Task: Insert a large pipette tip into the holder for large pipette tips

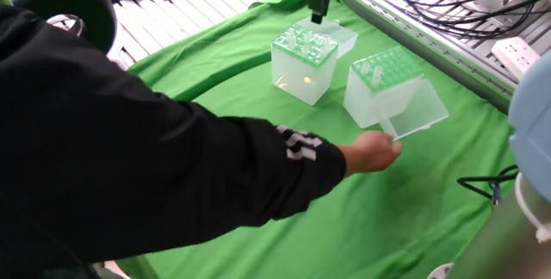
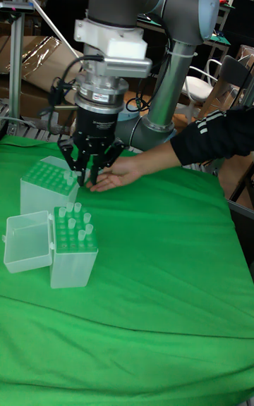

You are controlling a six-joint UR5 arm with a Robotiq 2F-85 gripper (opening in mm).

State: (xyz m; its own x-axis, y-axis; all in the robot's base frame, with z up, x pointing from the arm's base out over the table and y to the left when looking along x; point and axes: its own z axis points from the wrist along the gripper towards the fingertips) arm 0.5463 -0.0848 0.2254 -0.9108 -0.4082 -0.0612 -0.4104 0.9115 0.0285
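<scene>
Claw (image 2: 89, 177) over the far box, a person's hand (image 1: 370, 151) beside the near one

Its fingers are drawn close together above the holder for large pipette tips (image 1: 304, 62), but whether a tip sits between them cannot be told. The holder stands on the green cloth (image 1: 405, 201) covering the bench, lid hinged back. Just beside it is a second box (image 1: 385, 85) with only two clear tips, its open lid (image 1: 418, 112) near the hand. The black sleeve (image 1: 172, 176) fills the foreground; its white print is unreadable.
</scene>
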